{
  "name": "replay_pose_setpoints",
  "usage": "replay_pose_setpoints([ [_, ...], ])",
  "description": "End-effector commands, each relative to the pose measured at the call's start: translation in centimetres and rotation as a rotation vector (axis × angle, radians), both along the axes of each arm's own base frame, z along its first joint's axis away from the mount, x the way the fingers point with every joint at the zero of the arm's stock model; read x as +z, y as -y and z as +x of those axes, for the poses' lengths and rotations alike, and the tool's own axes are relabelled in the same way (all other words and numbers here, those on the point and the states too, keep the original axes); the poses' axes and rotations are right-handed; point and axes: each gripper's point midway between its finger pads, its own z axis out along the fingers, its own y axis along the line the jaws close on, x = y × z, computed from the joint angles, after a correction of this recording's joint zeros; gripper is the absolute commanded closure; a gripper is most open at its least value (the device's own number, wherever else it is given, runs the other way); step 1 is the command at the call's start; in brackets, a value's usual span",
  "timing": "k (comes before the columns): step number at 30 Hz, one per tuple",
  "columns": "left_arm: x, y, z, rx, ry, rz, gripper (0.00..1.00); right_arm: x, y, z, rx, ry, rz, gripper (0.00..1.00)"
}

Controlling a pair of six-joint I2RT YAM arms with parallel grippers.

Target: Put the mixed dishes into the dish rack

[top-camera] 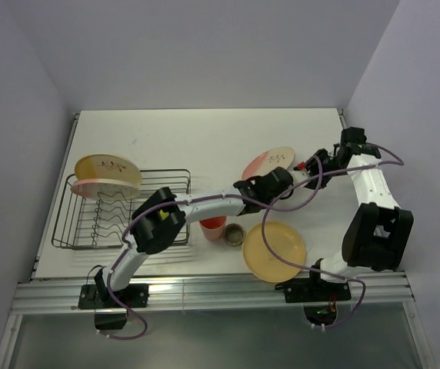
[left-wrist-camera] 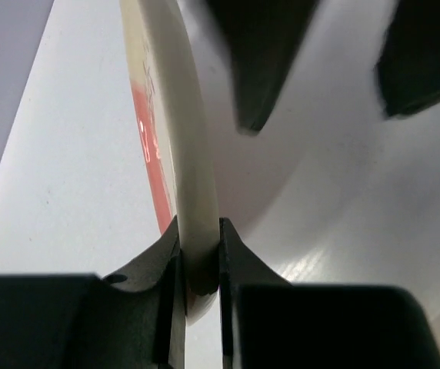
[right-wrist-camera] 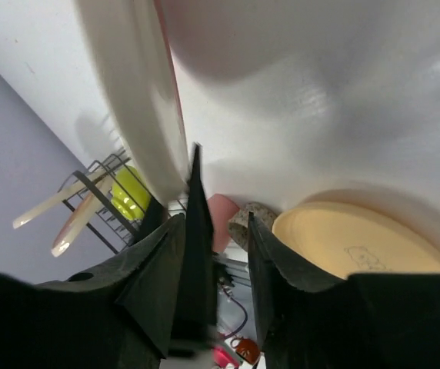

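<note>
Finding: left claw (left-wrist-camera: 199, 234) is closed on the rim of the cream-and-pink plate (left-wrist-camera: 183, 123), which stands edgewise straight ahead of it; right claw (right-wrist-camera: 224, 223) is parted and empty, plate just beside it; judged stiff, glossy, breakable; hold firmly at the rim.

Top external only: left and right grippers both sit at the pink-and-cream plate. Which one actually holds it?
Observer: Left. The left wrist view shows the left gripper clamped on the rim of the plate.
Operator: Right gripper on it too?
Observer: No. In the right wrist view the right gripper has its jaws apart with nothing between them. The plate rim runs beside one jaw, outside the gap.
</note>
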Motion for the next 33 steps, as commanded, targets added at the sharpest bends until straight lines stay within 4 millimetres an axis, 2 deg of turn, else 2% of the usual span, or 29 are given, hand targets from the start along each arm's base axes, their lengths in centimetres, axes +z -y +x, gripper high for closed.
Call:
replay_pose_setpoints([
  [1,7.4,-2.2,3.5,0.15,-0.024,-0.207,1.0,4.5,0.2,-1.2,0.016,0.112,-0.07,0.53],
  [2,9.1,-2.7,4.4,0.175,-0.014,-0.241,1.0,4.8,0.1,-1.5,0.016,0.118,-0.072,0.52],
  [4,12.2,-3.6,4.9,0.201,-0.007,-0.31,1.0,5.8,-0.7,-2.1,0.025,0.152,-0.07,0.52],
  [5,15.1,-4.6,5.5,0.217,0.011,-0.373,1.0,6.1,-1.0,-2.3,0.022,0.16,-0.06,0.52],
  [7,17.9,-5.8,6.5,0.249,-0.013,-0.478,1.0,6.7,-1.5,-2.8,0.029,0.181,-0.045,0.52],
  [8,21.2,-6.4,6.6,0.249,-0.003,-0.556,1.0,6.8,-1.5,-2.9,0.028,0.185,-0.049,0.52],
  [9,22.7,-6.8,6.6,0.268,-0.031,-0.633,1.0,6.9,-1.5,-3.0,0.031,0.194,-0.055,0.52],
  [10,24.2,-7.6,7.1,0.26,-0.034,-0.678,1.0,6.8,-1.3,-3.1,0.028,0.194,-0.069,0.52],
  [11,26.9,-8.5,6.8,0.256,-0.02,-0.738,1.0,6.6,-1.3,-3.2,0.032,0.193,-0.073,0.52],
  [13,29.6,-10.4,7.4,0.278,-0.018,-0.829,1.0,5.4,-1.6,-3.7,0.035,0.167,-0.055,0.52],
  [14,32.1,-11.4,6.8,0.249,-0.021,-0.89,1.0,4.3,-1.8,-4.0,0.032,0.148,-0.036,0.52],
  [16,34.8,-13.5,6.9,0.262,-0.033,-0.992,1.0,3.3,-2.3,-4.4,0.033,0.136,-0.005,0.53],
  [17,37.4,-15.0,5.9,0.246,-0.02,-1.047,1.0,2.5,-2.6,-4.6,0.028,0.123,0.019,0.53],
  [18,38.7,-16.0,5.5,0.256,-0.033,-1.109,1.0,2.3,-2.8,-4.6,0.028,0.125,0.027,0.53],
  [19,40.0,-17.9,5.6,0.276,-0.021,-1.151,1.0,2.1,-2.9,-4.5,0.028,0.126,0.033,0.53],
  [20,42.4,-19.8,4.3,0.27,-0.01,-1.206,1.0,2.0,-3.0,-4.4,0.03,0.136,0.035,0.53],
  [22,44.7,-22.9,3.6,0.308,-0.003,-1.3,1.0,2.0,-3.2,-4.1,0.035,0.147,0.034,0.53],
  [23,46.4,-25.0,2.1,0.331,-0.006,-1.367,1.0,2.2,-3.5,-3.9,0.046,0.155,0.037,0.53],
  [25,47.4,-28.1,1.3,0.4,0.01,-1.432,1.0,2.2,-3.9,-3.3,0.055,0.157,0.039,0.53],
  [26,48.7,-30.2,-0.6,0.418,0.004,-1.505,1.0,2.5,-4.5,-3.1,0.073,0.167,0.041,0.53],
  [28,48.6,-33.4,-1.6,0.535,0.025,-1.58,1.0,2.5,-5.1,-2.6,0.089,0.162,0.049,0.54],
  [29,48.9,-35.1,-3.2,0.566,0.032,-1.627,1.0,3.1,-5.5,-2.1,0.096,0.178,0.054,0.54],
  [31,47.4,-37.5,-4.1,0.703,0.008,-1.687,1.0,3.2,-6.7,-1.8,0.131,0.178,0.065,0.54],
  [32,47.5,-38.9,-5.4,0.734,0.008,-1.729,1.0,3.7,-7.1,-1.5,0.139,0.188,0.067,0.54],
  [33,46.3,-39.7,-6.0,0.8,-0.025,-1.745,1.0,3.7,-7.4,-1.3,0.143,0.186,0.067,0.54],
])
